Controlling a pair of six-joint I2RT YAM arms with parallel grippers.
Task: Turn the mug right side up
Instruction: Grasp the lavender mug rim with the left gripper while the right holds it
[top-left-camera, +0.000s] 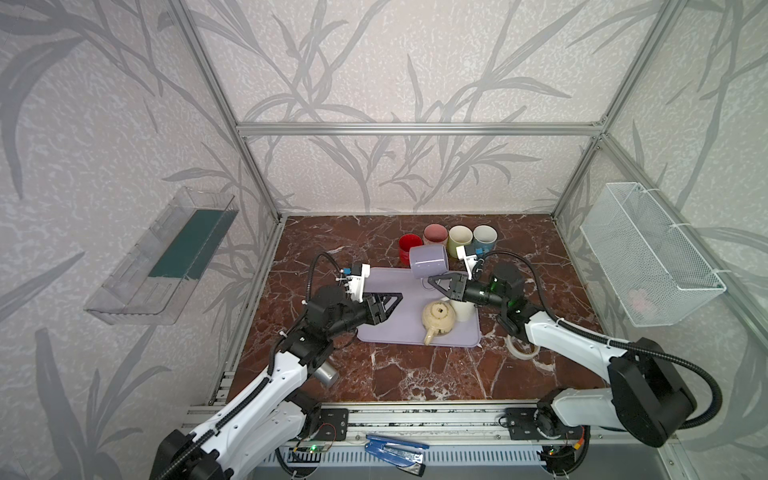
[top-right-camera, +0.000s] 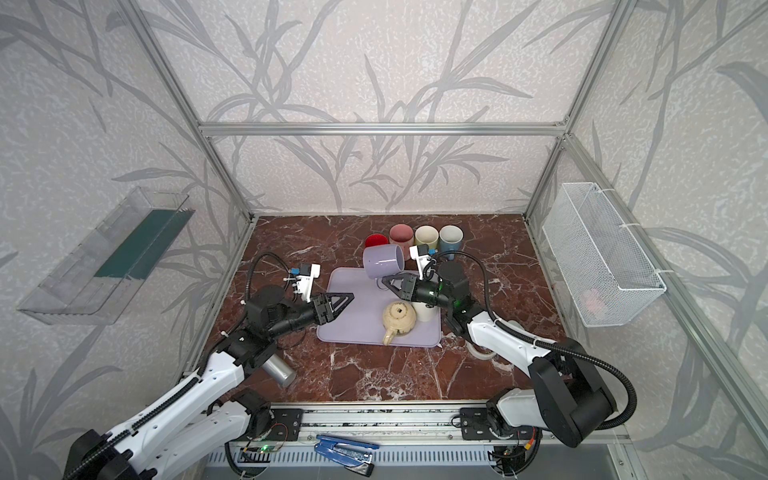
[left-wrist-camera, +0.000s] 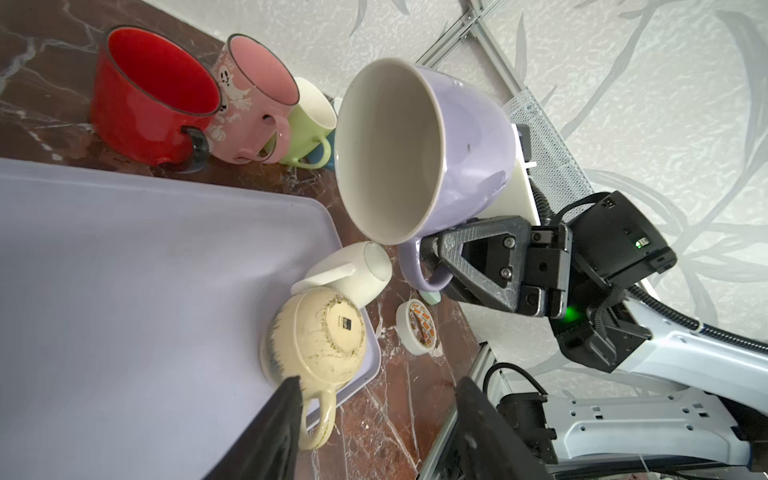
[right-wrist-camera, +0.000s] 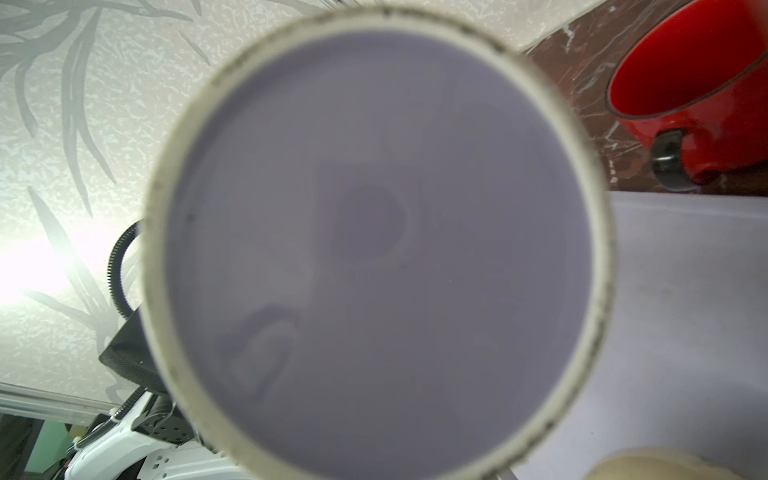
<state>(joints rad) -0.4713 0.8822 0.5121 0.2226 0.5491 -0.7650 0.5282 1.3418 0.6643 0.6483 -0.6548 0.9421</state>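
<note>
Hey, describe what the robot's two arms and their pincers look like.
The left arm and right arm have white shells, black joints and black ribbed cables. The left pincer and right pincer have black triangular open-frame fingers. White camera brackets with blue plugs sit at the wrists; a green light glows on the right.

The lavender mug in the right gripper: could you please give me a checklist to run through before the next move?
1. Hold: the right gripper is shut on the handle of the lavender mug: ok.
2. Mug lifted off the tray: ok.
3. Mug right side up: not ok; it lies sideways, mouth toward the left arm.
4. Clearance: the left gripper is apart from the mug, open and empty: ok.
5. Bare tray space for setting it down: ok.
6. Grip firm enough for more turning: cannot tell.
</note>
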